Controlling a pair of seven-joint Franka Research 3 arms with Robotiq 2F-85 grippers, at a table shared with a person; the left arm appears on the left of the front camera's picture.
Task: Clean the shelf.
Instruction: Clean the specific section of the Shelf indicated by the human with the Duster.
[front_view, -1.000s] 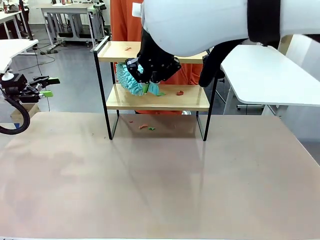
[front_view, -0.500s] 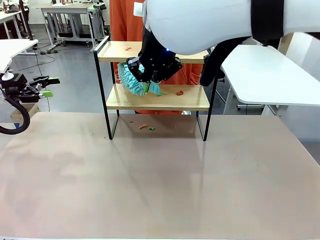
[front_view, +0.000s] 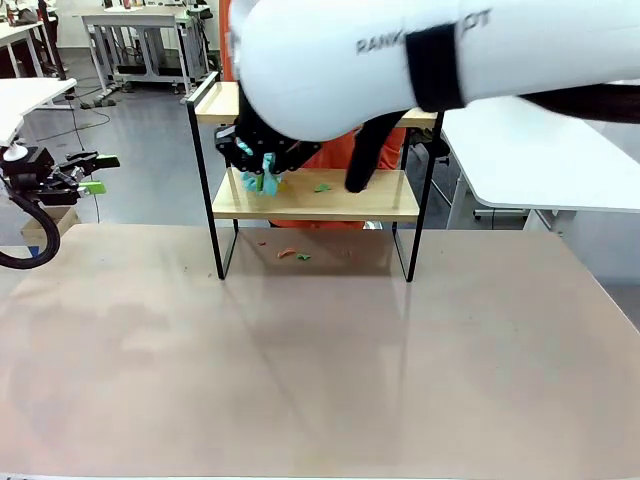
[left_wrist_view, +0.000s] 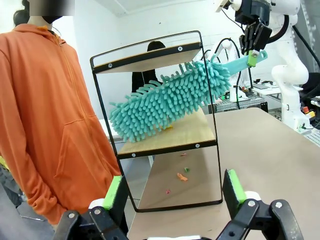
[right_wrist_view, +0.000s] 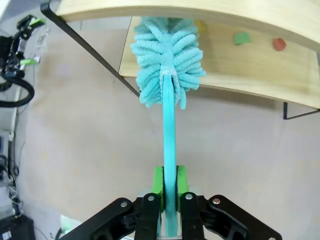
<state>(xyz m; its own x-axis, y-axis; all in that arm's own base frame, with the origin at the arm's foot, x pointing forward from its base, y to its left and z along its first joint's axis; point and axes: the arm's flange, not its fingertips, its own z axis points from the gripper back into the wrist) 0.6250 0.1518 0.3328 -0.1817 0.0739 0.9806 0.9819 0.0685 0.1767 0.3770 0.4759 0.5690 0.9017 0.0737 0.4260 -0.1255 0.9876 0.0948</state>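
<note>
Teal duster (right_wrist_view: 167, 62) clenched by right gripper (right_wrist_view: 169, 182), in shelf (front_view: 330, 206) | left gripper (left_wrist_view: 173, 192) released | arm (front_view: 330, 70) "RANKA"

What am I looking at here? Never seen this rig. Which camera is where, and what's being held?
Two white robot arms share a table with a person in an orange hoodie. The front view looks across the table from between the arms. Each wrist view looks along that arm's own two-finger tool.

The right tool is shut on the handle of a teal fluffy duster. The duster's head reaches between the two boards of the shelf, a small wood rack in a black frame.

Small coloured scraps lie on the lower board, and a few more bits lie on the table beneath it. The left tool is open, holds nothing and sits off to the robot's left.
</note>
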